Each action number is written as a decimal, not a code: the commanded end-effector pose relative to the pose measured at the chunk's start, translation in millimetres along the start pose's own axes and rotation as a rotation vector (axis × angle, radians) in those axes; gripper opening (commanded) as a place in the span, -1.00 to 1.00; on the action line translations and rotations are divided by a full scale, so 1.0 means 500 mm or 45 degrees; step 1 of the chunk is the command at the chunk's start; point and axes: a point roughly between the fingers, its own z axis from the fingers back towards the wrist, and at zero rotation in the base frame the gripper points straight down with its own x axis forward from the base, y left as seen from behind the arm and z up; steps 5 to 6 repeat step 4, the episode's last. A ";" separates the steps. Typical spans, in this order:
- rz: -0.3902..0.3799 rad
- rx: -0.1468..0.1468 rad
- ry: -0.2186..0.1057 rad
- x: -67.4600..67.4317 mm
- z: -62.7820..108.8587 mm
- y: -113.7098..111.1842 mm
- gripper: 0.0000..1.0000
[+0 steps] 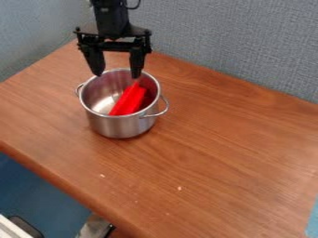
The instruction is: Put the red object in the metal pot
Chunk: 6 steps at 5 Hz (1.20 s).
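The red object (pixel 129 98), a bright red elongated block, lies tilted inside the metal pot (pixel 122 125), leaning against its far right wall. The pot is small, round and shiny steel with two small side handles, standing on the wooden table. My gripper (pixel 113 65) is open and empty, hanging just above the pot's far rim, its dark fingers (pixel 91 59) spread apart and not touching the block.
The wooden table (pixel 211 149) runs from the left to the right of the view, with its front edge falling off at the lower left. A blue-grey wall (pixel 248 37) stands behind it.
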 end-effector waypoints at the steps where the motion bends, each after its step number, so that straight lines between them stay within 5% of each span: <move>1: -0.005 0.017 -0.030 0.001 0.002 -0.003 1.00; 4: 0.032 0.065 -0.019 -0.004 -0.054 -0.008 1.00; 6: 0.032 0.065 -0.019 -0.004 -0.054 -0.008 1.00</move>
